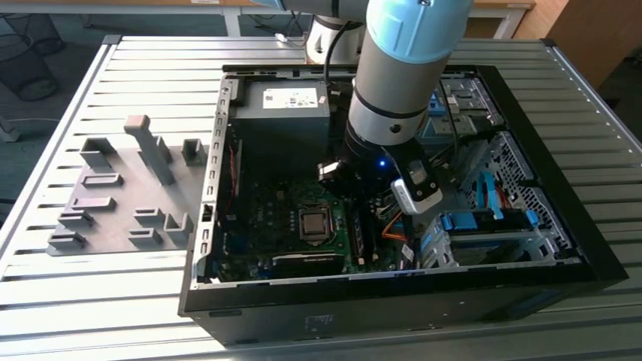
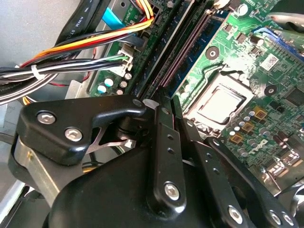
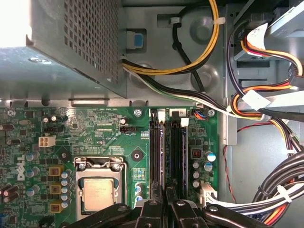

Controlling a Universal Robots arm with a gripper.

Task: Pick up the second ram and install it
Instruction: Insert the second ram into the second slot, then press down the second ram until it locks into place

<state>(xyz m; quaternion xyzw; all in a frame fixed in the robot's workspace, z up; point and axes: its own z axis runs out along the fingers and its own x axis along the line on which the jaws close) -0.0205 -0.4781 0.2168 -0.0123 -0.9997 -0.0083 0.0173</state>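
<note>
ram [image 3: 160, 152]: thin strip on edge, standing in the slot nearer the cpu socket [image 3: 99, 192], one of a pair of long slots on the board [image 3: 95, 128]. it runs straight away from the fingertips toward the pale latches at the slots' far end. the neighbouring slot [image 3: 177, 152] lies just beside it, parallel.

gripper [image 3: 166, 192]: low over the near end of the ram, black fingers [image 2: 164, 142] drawn narrow, closed about that end of the strip. the exact touch is hidden under the fingertips. in the second wrist view the gripper [image 2: 166, 107] sits right at a white slot latch.

around it: cpu socket with bare metal lid near the slots. bundles of cables [image 3: 266, 185], black, white, orange and yellow, lie on the slots' other side, apart from the ram.

exterior view: arm [image 1: 401, 68] reaches down into the open case [image 1: 401, 301], wrist over the board's middle. psu [image 1: 283, 105] at the case's far end. grey holder [image 1: 120, 195] with upright blocks lies on the slatted table [image 1: 101, 301], at the exterior view's left, well apart from the gripper.
</note>
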